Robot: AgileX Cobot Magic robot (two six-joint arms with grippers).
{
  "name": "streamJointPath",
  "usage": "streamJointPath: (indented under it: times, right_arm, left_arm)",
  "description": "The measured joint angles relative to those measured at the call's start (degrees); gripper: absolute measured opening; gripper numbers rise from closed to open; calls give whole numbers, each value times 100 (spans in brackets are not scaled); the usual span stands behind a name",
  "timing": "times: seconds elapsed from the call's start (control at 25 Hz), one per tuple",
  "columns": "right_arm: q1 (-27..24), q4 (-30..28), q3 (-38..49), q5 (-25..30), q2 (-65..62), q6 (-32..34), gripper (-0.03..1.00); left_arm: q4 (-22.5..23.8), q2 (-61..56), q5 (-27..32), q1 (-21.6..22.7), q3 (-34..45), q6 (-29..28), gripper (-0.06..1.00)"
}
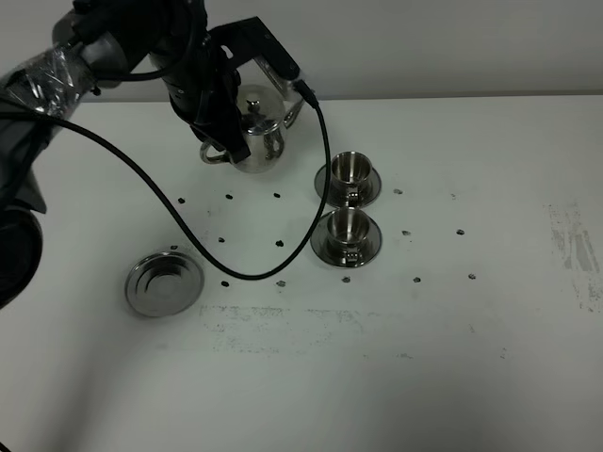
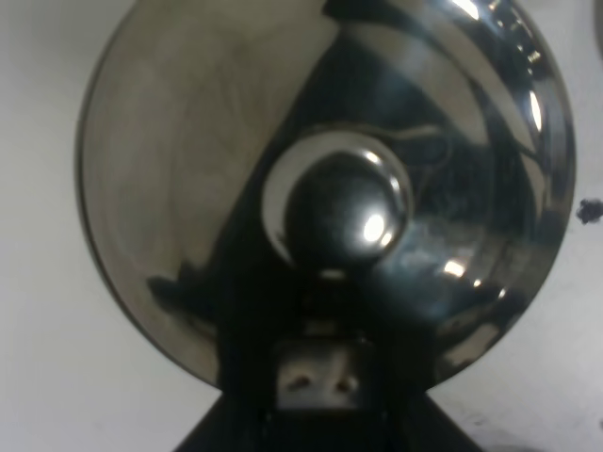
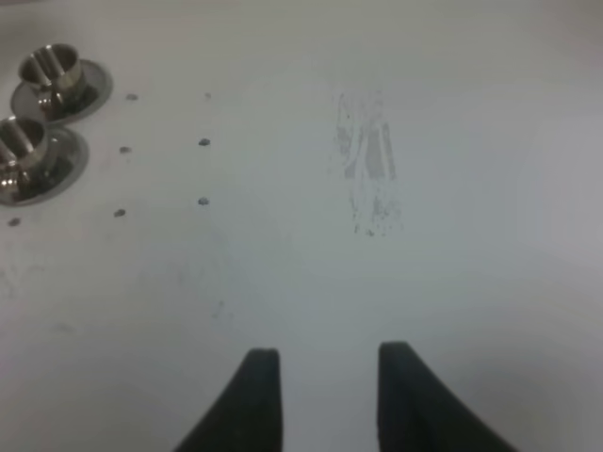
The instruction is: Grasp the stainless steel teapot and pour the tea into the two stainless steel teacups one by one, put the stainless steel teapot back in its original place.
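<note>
White table (image 1: 424, 395), flat and matt, under a pale grey wall (image 1: 452, 47) at the back. Small dark dots (image 1: 276, 196) scattered in loose rows across the middle. Grey scuff mark (image 1: 575, 250) near the right edge, streaked lengthwise. Fainter smudge (image 1: 283, 325) along the front centre, broad and patchy. Scuff mark plain from the right wrist too, a few dots near it.

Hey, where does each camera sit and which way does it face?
Exterior high: overhead, looking down on the table; left arm at the steel teapot, teacups, tray.
Left wrist: on the left arm, looking down on the teapot's lid; part of the left gripper shows.
Right wrist: on the right arm, facing across the table toward the teacups; both fingers show.
Shared: teapot, exterior and left wrist; teacups, exterior and right wrist.
</note>
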Motion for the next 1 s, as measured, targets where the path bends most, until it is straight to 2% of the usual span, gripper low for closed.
streamJointPath:
  times: [0.2, 0.36, 0.56, 0.8, 1.0]
  right_arm:
    - [0, 0, 0, 0, 0, 0, 28]
    - [0, 0, 0, 0, 0, 0, 28]
    - [0, 0, 0, 0, 0, 0, 28]
    - [0, 0, 0, 0, 0, 0, 28]
    - [0, 0, 0, 0, 0, 0, 28]
  left_arm:
    - [614, 173, -28, -158, -30, 766, 21]
    - [919, 219, -136, -184, -35, 1473, 21]
    - [1007, 219, -420, -216, -35, 2013, 21]
    - [1037, 219, -776, -216, -35, 2176, 21]
    - [1032, 219, -971, -216, -35, 2647, 21]
